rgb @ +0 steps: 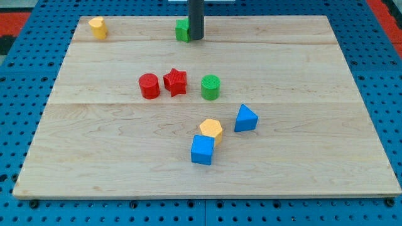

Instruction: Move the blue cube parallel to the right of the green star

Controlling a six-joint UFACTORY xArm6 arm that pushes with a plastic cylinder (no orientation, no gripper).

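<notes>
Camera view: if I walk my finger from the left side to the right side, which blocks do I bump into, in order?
yellow block → red cylinder → red star → blue cube → blue wedge-shaped block. The others overlap too much to order.

You are looking at a single straight rod, dark charcoal to near black, round in section and smooth, with a faint lighter sheen down one side. Its upper part runs out of the view's top. My tip [196,39] ends blunt and flat.
</notes>
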